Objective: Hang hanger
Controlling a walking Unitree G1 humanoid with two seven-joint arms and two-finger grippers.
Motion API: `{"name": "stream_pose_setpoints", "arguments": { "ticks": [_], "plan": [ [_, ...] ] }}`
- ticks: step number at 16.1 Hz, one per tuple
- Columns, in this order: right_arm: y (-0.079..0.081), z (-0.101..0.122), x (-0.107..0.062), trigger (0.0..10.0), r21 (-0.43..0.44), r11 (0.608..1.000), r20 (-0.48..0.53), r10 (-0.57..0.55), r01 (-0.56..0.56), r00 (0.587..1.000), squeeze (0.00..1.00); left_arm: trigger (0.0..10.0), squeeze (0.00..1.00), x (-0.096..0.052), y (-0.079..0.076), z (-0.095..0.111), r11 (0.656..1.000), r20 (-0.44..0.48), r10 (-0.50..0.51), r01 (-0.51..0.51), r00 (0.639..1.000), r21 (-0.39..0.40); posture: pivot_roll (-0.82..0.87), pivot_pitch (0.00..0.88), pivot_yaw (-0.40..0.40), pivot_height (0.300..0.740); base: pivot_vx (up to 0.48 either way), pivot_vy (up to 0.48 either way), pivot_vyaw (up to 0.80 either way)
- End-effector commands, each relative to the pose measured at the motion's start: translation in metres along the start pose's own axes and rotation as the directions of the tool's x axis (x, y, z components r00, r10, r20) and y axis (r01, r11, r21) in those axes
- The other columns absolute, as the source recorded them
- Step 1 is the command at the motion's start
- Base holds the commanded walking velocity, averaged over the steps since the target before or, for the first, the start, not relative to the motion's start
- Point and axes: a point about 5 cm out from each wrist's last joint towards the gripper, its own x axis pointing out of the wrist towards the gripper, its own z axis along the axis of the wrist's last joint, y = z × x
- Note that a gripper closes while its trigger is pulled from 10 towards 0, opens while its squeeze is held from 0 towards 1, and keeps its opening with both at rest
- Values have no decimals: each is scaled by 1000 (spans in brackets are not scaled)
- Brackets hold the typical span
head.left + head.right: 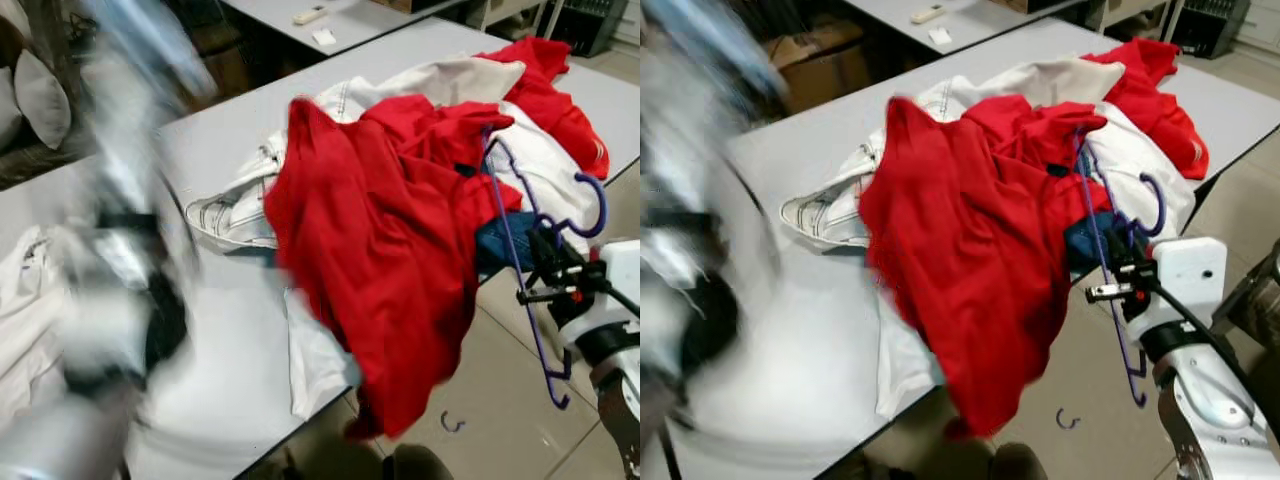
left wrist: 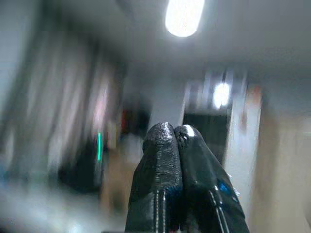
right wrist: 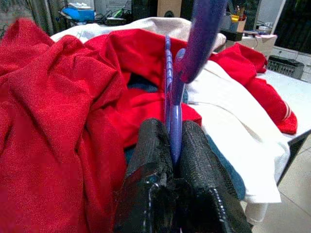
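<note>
While R gripper [image 3: 174, 145] pinches 1 purple hanger [image 1: 520, 265] | 2 red garments [image 1: 380, 250]

The right claw [image 3: 174, 145] is pinching the purple hanger [image 1: 520, 270] beside the desk [image 1: 230, 370]; the left claw [image 2: 177, 133], pressed together, is blurring upward.

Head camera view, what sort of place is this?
Probably a workroom or lab used for laundry sorting: long grey tables pushed together, a heap of red and white clothes, tiled floor.
</note>
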Motion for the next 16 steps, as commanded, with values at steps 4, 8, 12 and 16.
{"name": "stream_pose_setpoints", "arguments": {
  "ticks": [4, 8, 12, 16],
  "plan": [
    [7, 1, 1, 10000, 20, 1000, 22, -1, 1, 1000, 0, 0, 0, -18, -30, -29, 958, -157, -265, 278, 951, 66, -295, 0, 149, 740, 0, 0, 0],
    [16, -7, -2, 10000, 42, 998, -20, 52, -52, 998, 0, 10000, 0, -117, -24, -142, 965, -688, -196, 262, 698, -10, -284, 0, 146, 740, 0, 0, 0],
    [22, -11, -1, 10000, 26, 994, -53, 108, -106, 993, 0, 10000, 1000, -179, 7, -177, 998, -839, 49, 9, 541, 64, -288, 0, 142, 740, 0, 0, 0],
    [32, 29, -3, 10000, 44, 965, 168, 248, -259, 954, 0, 10000, 1000, -199, 16, -185, 985, -851, 165, -43, 498, 166, -317, 0, 155, 740, 0, 0, 0]
  ]
}}
